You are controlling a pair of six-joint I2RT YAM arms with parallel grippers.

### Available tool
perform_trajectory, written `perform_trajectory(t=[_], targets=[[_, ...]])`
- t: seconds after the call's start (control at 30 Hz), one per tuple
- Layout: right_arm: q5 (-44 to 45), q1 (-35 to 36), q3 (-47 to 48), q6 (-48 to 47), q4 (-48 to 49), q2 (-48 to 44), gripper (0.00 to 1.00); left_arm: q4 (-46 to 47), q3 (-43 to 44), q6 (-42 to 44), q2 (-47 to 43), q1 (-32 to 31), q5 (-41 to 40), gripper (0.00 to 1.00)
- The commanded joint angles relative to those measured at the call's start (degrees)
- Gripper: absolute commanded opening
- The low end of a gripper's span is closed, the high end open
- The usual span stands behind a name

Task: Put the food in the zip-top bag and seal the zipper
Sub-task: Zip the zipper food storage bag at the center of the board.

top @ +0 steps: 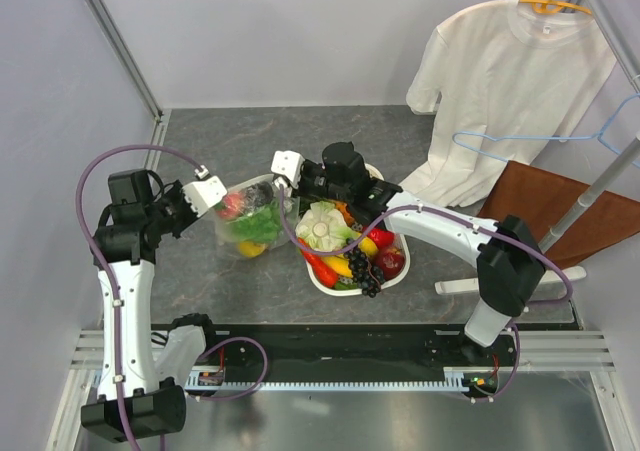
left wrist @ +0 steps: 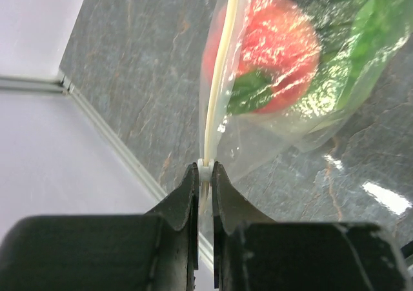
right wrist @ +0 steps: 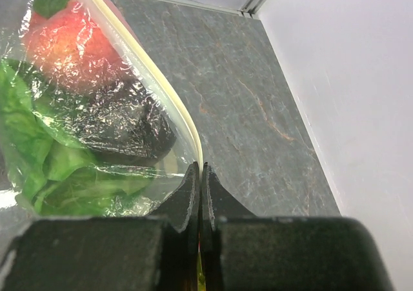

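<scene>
Top external view shows grey walls around a dark stone tabletop (top: pixel 200 151), with a white shirt (top: pixel 500 81) hanging at right. Left arm (top: pixel 125 271) stands bent; right arm (top: pixel 450 233) reaches across the basket (top: pixel 330 289). Between them, just beside the basket, is the bag (top: pixel 250 221), food (left wrist: pixel 277 46) inside. Left pincer (left wrist: pixel 205 170) and right pincer (right wrist: pixel 201 170) are each closed on one end of the zipper (left wrist: pixel 222 59).

No words, numbers, brand marks or signs can be read in any view. The clear plastic zip-top bag (top: pixel 250 221) and the white cotton T-shirt (top: pixel 500 81) on its hanger show no legible lettering. The small orange part (top: pixel 208 377) by the left arm's base is too small to tell.
</scene>
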Motion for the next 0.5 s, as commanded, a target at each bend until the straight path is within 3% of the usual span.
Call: perform_trajectory(t=[0.0, 0.13, 0.23, 0.27, 0.33, 0.37, 0.47], targets=[[4.49, -2.04, 4.12, 0.23, 3.68, 0.94, 0.0, 2.98, 0.68, -3.5, -0.75, 0.94, -10.21, 0.02], [1.41, -1.69, 5.0, 1.72, 3.68, 1.2, 0.0, 2.55, 0.42, -4.12, -2.16, 1.03, -8.21, 0.02], [-1.31, -1.16, 5.18, 2.25, 3.51, 0.85, 0.0, 2.46, 0.24, -5.95, -2.86, 0.94, -5.57, 0.08], [-2.28, -1.07, 4.92, 2.6, 3.51, 0.33, 0.0, 2.37, 1.11, -6.57, -2.86, 0.94, -4.61, 0.23], [-5.17, -1.07, 4.39, 2.96, 3.77, -0.37, 0.0, 2.46, 2.69, -9.11, -3.48, 0.94, -0.92, 0.41], [-6.06, -0.98, 3.87, 3.31, 4.12, -0.99, 0.0, 2.29, 3.22, -10.0, -3.91, 1.03, 1.01, 0.57], [-9.04, -0.46, 3.07, 4.45, 4.12, -1.69, 0.0, 1.94, 4.63, -13.25, -4.8, 0.94, 9.35, 0.75]])
